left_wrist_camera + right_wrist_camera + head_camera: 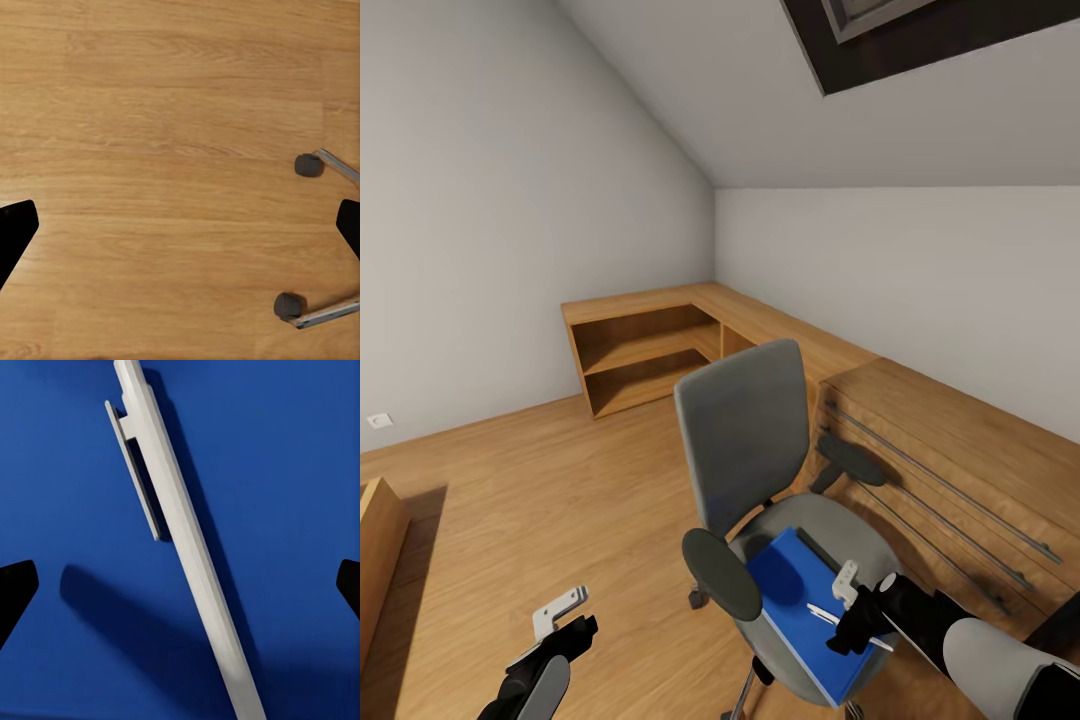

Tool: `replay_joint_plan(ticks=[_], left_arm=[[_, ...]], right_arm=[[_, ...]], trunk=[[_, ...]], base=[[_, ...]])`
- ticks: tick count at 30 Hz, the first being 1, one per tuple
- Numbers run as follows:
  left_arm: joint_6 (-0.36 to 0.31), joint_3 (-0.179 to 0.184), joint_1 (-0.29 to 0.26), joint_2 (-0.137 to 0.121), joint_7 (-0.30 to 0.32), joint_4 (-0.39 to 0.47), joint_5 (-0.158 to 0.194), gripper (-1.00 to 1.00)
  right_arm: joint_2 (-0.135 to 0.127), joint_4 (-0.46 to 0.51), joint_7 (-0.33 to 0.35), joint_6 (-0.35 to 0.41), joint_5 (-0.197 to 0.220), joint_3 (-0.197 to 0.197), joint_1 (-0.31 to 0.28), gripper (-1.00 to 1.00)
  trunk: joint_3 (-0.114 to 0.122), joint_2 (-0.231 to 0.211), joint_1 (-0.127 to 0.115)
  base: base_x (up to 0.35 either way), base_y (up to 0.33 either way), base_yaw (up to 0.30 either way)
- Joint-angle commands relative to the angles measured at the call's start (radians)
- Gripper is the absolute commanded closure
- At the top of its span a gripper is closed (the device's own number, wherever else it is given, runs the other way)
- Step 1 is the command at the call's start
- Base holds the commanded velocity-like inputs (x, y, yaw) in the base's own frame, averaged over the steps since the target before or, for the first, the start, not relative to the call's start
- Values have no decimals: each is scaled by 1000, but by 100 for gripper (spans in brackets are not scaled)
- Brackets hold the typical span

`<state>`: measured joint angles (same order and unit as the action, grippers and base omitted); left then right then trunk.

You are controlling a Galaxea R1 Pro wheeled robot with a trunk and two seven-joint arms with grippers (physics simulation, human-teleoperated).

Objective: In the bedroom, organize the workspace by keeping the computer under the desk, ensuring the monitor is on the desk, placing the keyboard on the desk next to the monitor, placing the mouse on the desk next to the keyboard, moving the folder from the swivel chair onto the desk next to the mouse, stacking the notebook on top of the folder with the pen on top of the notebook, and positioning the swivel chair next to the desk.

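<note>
Pen [822, 613]: thin, pale, lying flat on the blue folder [800, 590], itself resting on the seat of the swivel chair [745, 450], all near the wooden chest of drawers [950, 470]. From the head view, right gripper [858, 612] poised directly over the pen, fingers spread; left gripper [558, 625] hanging low over the wooden floor [540, 480], apart from the chair.

Left wrist view: bare floor [165, 150] between two dark fingertips [15, 229] set wide apart, holding nothing; two castors on chrome spokes of the chair base [307, 165] off to one side.

Right wrist view: pen [184, 547] with its clip running diagonally across the folder [285, 472], between widely parted fingertips [13, 589], not yet pinched. Likely very light, rigid, smooth and prone to rolling or skidding on the slick cover. Best taken at mid-barrel, below the clip, fingers closing across the shaft, gently enough not to flick it away.
</note>
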<state>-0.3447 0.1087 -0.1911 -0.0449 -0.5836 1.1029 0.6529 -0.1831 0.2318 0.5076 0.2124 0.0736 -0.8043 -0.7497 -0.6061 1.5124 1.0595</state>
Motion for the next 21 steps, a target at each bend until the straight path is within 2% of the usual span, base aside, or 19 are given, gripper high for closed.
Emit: replay_joint_plan(ticks=[1, 6, 9, 21], left_arm=[[-2, 3, -1, -1, -8, 2, 7, -100], [-2, 4, -1, -1, -8, 2, 7, -100], [-2, 4, -1, -1, -8, 2, 7, -100], [-2, 4, -1, -1, -8, 2, 7, -100]], right_arm=[[-1, 3, 2, 9, 8, -4, 0, -100], [-1, 3, 2, 9, 8, -4, 0, -100], [-1, 3, 2, 9, 8, -4, 0, -100], [0, 4, 1, 9, 8, -4, 0, -100]], trunk=[[-1, 1, 0], [-1, 1, 0], [-10, 22, 11], [-10, 22, 11]], base=[[0, 0, 0], [0, 0, 0], [0, 0, 0], [0, 0, 0]])
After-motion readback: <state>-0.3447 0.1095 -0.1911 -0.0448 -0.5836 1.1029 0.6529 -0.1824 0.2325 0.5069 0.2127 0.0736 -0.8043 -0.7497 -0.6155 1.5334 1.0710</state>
